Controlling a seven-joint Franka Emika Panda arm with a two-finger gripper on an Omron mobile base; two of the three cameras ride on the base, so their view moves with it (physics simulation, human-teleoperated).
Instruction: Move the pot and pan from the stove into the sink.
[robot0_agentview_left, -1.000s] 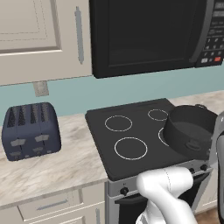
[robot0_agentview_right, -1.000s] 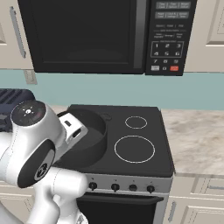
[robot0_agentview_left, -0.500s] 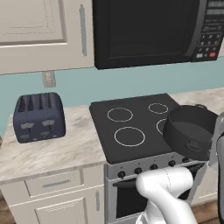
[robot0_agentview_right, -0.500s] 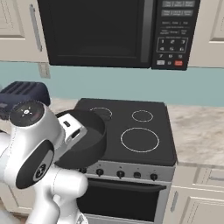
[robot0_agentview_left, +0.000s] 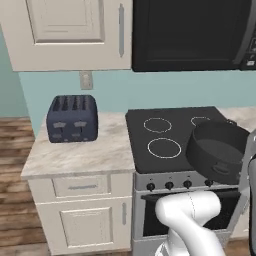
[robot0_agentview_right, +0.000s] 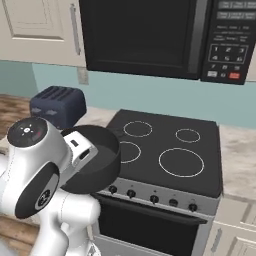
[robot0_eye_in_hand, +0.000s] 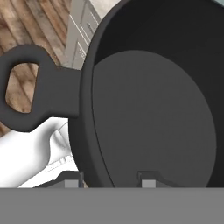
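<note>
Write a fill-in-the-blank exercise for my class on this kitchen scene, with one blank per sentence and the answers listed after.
1. The gripper holds the dark grey ____ by its wall.
2. The stove has ____ white burner rings on its black glass top.
3. The blue toaster stands on the counter to the ____ of the stove in the left base view.
4. Above the stove hangs a black ____.

Answers: pot; four; left; microwave

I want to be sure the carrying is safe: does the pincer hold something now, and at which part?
Yes. The pincer holds the pot by its rim wall, one fingertip inside and one outside, beside the loop handle. The pot hangs lifted in front of the stove.
</note>
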